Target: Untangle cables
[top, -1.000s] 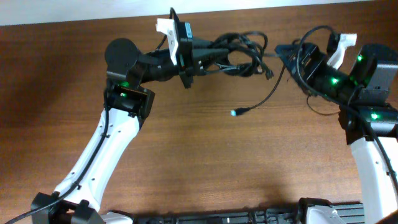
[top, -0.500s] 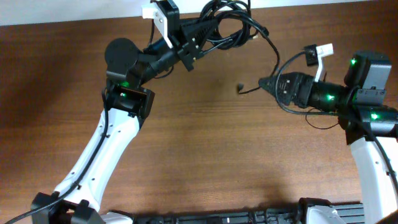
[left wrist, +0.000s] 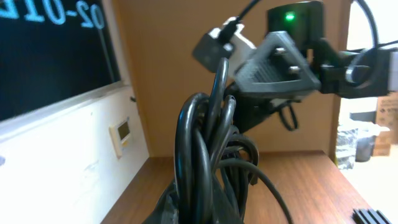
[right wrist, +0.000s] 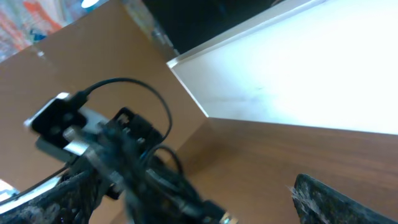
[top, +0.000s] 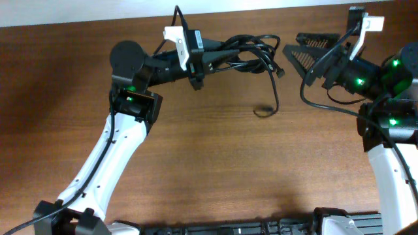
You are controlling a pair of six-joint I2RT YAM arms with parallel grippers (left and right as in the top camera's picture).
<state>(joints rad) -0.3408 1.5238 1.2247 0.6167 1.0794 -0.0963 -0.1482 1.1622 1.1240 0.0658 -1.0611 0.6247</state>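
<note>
A tangled bundle of black cables point(top: 251, 55) hangs above the table's far side, with my left gripper point(top: 212, 60) shut on its left end. One loose strand drops from the bundle and ends in a small curl on the wood point(top: 264, 111). In the left wrist view the cables point(left wrist: 208, 143) rise as thick loops straight out of my shut left gripper point(left wrist: 205, 214). My right gripper point(top: 302, 53) stands wide open just right of the bundle, holding nothing. The right wrist view is blurred: the cables point(right wrist: 165, 186) sit beyond its spread fingertips point(right wrist: 329, 199).
The brown wooden table point(top: 209, 170) ends at a white wall along the far edge point(top: 261, 5). The right arm's own thick black wire point(top: 320, 104) loops below its wrist. A dark rail point(top: 215, 230) runs along the near edge.
My left gripper has come back down from the far edge with the bundle. My right gripper has swung up and a little toward the far edge. The loose strand's end now rests lower.
</note>
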